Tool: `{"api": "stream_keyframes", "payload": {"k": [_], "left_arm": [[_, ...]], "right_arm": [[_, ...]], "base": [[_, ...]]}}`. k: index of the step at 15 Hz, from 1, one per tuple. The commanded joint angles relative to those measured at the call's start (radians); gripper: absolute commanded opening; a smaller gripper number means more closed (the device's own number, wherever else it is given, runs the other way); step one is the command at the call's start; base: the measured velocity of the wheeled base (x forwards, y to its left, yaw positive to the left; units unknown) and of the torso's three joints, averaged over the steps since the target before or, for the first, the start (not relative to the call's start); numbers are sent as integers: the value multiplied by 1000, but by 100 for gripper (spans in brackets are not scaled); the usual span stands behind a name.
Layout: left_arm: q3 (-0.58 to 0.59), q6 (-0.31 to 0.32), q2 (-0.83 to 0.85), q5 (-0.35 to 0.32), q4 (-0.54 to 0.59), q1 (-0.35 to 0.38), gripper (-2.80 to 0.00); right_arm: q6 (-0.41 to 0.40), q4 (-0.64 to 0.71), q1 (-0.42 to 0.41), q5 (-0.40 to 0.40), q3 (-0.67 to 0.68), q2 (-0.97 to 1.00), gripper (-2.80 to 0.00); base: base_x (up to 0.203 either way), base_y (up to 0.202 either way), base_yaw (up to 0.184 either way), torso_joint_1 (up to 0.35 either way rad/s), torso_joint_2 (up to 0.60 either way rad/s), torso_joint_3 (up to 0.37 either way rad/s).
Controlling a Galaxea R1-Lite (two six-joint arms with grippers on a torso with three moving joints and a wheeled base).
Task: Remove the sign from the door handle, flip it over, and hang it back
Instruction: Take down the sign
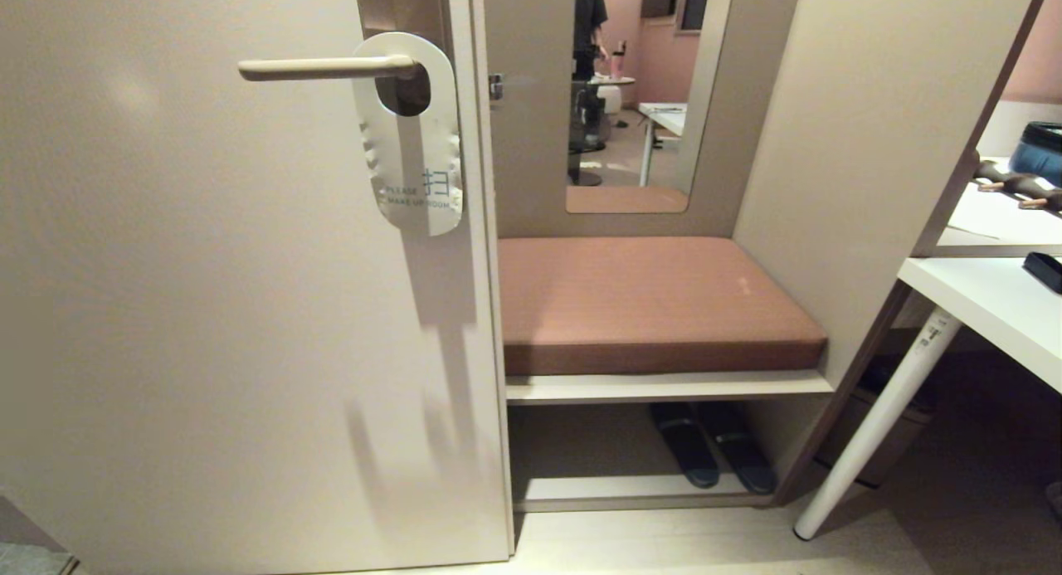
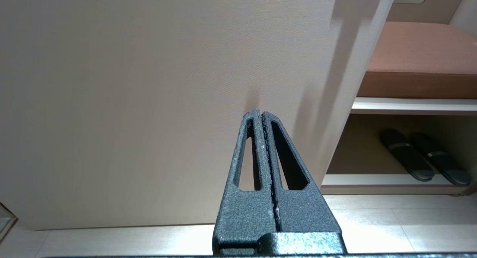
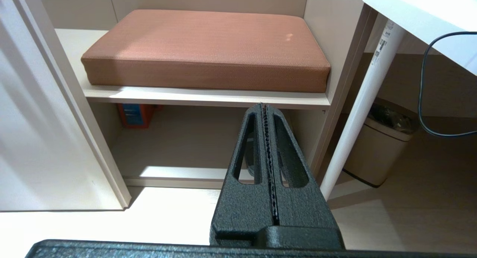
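Both jaws closed, well below the sign (image 1: 411,135).

Hotel-style room entry, make-up-room sign (image 1: 412,135) on door handle (image 1: 328,67), cushioned bench (image 1: 655,305), slippers (image 1: 713,455) beneath

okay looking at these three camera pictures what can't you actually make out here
- Back face of the sign: head view, turned toward the door.
- Top of the backplate behind the door handle: head view, cut off by the upper edge.
- Person seen in the mirror: head view, cropped and small.
- Orange item under the bench: right wrist view, half hidden by the shelf.
- Sign and handle: outside both wrist views; left gripper and right gripper hang low, shut.
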Motion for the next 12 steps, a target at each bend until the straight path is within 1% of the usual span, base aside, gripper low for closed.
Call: {"api": "stream_keyframes", "payload": {"k": [1, 7, 9, 12], "left_arm": [[0, -1, 0, 0, 0, 0, -280], [0, -1, 0, 0, 0, 0, -280], [0, -2, 0, 0, 0, 0, -280], [0, -2, 0, 0, 0, 0, -280]], "right_arm": [[0, 0, 0, 1, 0, 0, -280], [0, 0, 0, 1, 0, 0, -280], [0, 0, 0, 1, 0, 0, -280], [0, 0, 0, 1, 0, 0, -280]], "base": [[0, 0, 0, 0, 0, 0], [0, 0, 0, 0, 0, 0], [-1, 127, -5, -2, 4, -4], [0, 197, -4, 4, 1, 2]]}}
